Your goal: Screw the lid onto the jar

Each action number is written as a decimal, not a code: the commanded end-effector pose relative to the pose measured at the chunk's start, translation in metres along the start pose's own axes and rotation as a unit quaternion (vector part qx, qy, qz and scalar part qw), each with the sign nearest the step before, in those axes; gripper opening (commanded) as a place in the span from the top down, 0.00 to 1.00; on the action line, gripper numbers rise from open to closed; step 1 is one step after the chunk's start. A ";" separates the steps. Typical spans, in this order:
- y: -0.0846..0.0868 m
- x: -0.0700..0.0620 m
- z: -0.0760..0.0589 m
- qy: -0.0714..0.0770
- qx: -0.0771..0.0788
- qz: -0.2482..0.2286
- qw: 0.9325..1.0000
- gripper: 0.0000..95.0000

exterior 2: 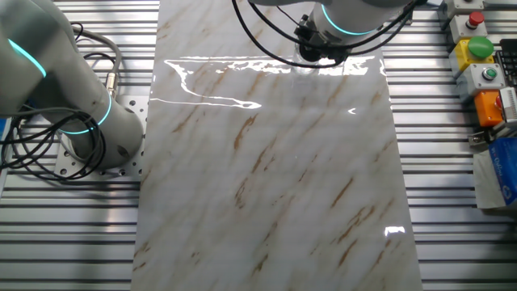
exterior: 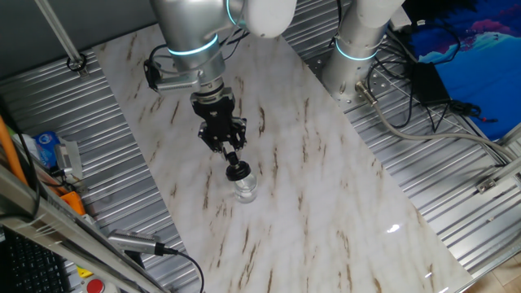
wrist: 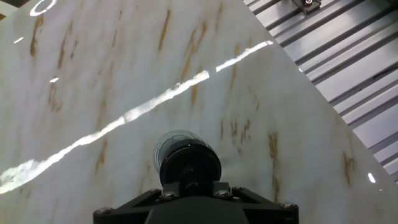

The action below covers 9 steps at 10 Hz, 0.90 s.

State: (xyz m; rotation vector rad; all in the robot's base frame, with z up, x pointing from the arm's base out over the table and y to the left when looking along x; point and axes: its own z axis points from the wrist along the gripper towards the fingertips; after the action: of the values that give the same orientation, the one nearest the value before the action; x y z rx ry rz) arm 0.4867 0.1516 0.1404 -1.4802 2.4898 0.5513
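Our claw (exterior: 235, 159) grips the lid (exterior: 238, 170) atop the jar (exterior: 245, 189); the hand view shows the glass rim, with open marble table (wrist: 112, 74) toward 12 o'clock.

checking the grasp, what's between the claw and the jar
Only the lid: the claw holds it right over the jar. One fixed view shows this best; the hand view agrees.

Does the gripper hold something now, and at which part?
Yes. The gripper holds the black lid by its knob, right above the jar.
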 end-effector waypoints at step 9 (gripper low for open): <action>0.010 -0.009 -0.001 0.041 0.033 0.009 0.999 1.00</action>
State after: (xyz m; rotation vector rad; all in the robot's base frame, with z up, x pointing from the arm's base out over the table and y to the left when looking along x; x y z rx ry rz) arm 0.4805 0.1636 0.1476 -1.4879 2.5579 0.4142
